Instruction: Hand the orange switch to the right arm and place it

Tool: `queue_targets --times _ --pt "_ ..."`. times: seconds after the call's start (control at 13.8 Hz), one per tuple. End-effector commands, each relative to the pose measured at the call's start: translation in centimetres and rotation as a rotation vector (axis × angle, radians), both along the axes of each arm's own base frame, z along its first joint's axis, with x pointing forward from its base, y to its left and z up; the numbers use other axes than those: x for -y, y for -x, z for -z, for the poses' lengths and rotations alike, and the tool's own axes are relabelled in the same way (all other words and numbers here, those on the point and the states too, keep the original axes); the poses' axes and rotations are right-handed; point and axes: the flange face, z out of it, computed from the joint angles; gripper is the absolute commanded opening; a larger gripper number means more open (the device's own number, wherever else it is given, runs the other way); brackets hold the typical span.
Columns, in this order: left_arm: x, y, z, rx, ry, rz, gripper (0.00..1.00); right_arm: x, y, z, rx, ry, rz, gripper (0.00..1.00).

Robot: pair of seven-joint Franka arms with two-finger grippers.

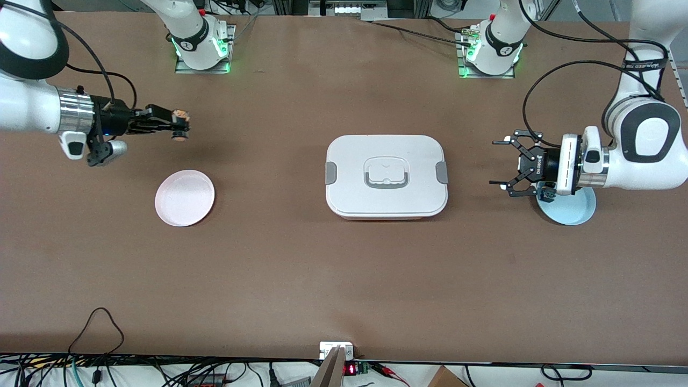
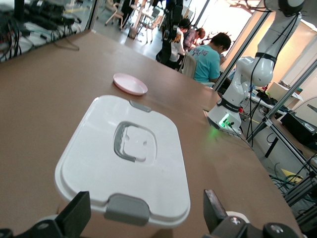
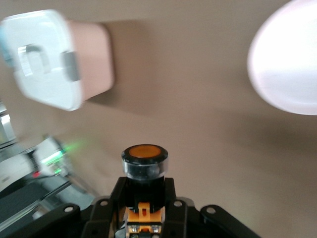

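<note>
Orange-capped, light, rigid and small enough to slip, orange switch [image 3: 144,171] pinched by its black body in right tool [image 1: 180,128] above bare bench [image 1: 344,279] beside pink plate [image 1: 185,198]; left tool [image 1: 502,164] moving, spread wide toward white box.

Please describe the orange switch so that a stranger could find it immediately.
Look above the bare table toward the right arm's end, farther from the camera than the pink plate. There the right end effector is shut on the orange switch: a small black button with an orange cap.
</note>
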Motion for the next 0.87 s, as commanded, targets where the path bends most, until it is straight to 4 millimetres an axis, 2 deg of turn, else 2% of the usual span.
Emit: queue_targets --times 0.0,0.22,0.43,0.65,0.8 --pt "-2.0 0.0 -2.1 -0.109 -0.202 -0.008 1.00 0.2 -0.3 -0.5 0.027 0.225 0.061 0.00" --pt "-4.4 0.2 -2.7 -0.286 -0.535 -0.042 1.00 -0.6 -0.9 0.3 0.067 0.399 0.129 0.00" --pt "-6.1 -0.9 -5.1 -0.402 -0.835 -0.175 1.00 -0.7 -1.1 3.3 0.121 0.455 0.165 0.00" --pt "-5.2 -2.0 -6.8 -0.565 -1.051 -0.441 1.00 -0.6 -2.3 7.6 0.137 0.467 0.179 0.00" --pt "-4.9 -3.0 -9.5 -0.597 -1.138 -0.601 1.00 -0.7 -3.5 10.8 0.157 0.476 0.187 0.00"
